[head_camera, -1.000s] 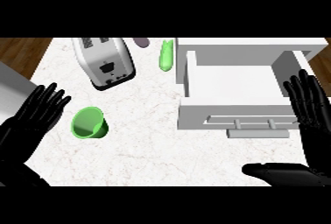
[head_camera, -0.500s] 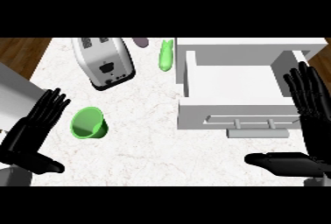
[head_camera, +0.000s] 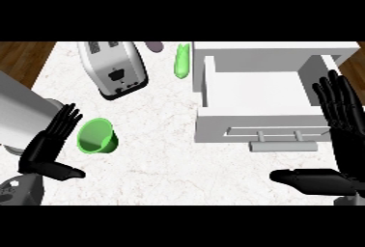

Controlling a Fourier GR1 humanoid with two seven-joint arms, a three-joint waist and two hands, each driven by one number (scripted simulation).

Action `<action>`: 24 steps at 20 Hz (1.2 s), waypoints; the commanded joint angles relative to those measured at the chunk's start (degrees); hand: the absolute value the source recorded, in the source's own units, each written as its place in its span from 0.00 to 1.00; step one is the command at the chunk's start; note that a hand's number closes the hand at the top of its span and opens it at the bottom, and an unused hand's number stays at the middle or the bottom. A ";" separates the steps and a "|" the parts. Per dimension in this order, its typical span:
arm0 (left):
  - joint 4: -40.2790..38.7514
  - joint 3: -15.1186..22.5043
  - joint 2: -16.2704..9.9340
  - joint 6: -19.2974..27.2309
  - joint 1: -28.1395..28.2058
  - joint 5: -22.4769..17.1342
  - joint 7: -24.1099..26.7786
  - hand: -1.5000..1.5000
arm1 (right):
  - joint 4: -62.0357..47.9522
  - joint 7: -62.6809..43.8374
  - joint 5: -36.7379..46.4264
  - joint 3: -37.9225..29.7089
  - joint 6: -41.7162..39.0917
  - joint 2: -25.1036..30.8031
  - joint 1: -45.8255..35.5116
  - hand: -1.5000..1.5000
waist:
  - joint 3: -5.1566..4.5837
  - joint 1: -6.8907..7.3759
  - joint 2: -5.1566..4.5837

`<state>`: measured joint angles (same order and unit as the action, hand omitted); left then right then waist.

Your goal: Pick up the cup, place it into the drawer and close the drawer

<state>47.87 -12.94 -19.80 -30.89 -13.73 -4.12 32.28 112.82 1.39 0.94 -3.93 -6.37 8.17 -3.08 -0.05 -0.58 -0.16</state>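
Note:
A green cup [head_camera: 97, 136] stands upright on the white marble counter [head_camera: 171, 159], left of centre, its mouth facing the view. My left hand [head_camera: 49, 148] is open just to the left of it, fingers straight and thumb stretched toward the right, close to the cup's rim but apart from it. The white drawer [head_camera: 260, 96] stands pulled open at the right, its inside bare, with a grey handle [head_camera: 285, 144] on its front. My right hand [head_camera: 341, 120] is open at the right edge, fingers up beside the drawer, thumb low.
A silver toaster [head_camera: 114, 67] stands at the back left. A green elongated object [head_camera: 182, 60] and a small purple thing [head_camera: 154, 46] lie at the back. Wooden floor shows beyond the counter's left edge.
My left hand has moved right and down, closer to the cup, with its grey forearm now showing at the left. The right hand shifted slightly.

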 commanded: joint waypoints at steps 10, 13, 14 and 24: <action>-29.03 -0.02 -2.62 0.21 -10.60 7.00 20.81 0.00 | -0.79 1.45 -1.21 -0.80 -2.33 0.42 -0.08 0.00 | -0.13 -0.87 -0.30; -31.35 -0.21 -1.77 1.66 -12.36 7.08 21.69 0.00 | -3.40 1.00 0.72 0.90 -0.47 -1.31 -2.78 0.00 | -0.22 -1.07 -0.61; -30.73 -1.25 -3.51 -1.34 -12.35 5.49 21.23 0.00 | 0.54 -0.50 -1.06 -0.69 -2.14 0.69 -0.62 0.00 | -0.18 -1.08 -0.35; -33.80 1.27 -1.72 0.44 -12.36 8.71 28.00 0.00 | -0.28 -1.92 -2.22 -0.78 -1.93 -0.03 -2.71 0.00 | -0.28 -1.19 -0.61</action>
<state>14.94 -12.29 -21.86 -23.76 -26.19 3.97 52.23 112.58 1.40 -0.18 -4.02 -8.33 7.87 -3.90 -0.30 -1.90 -0.75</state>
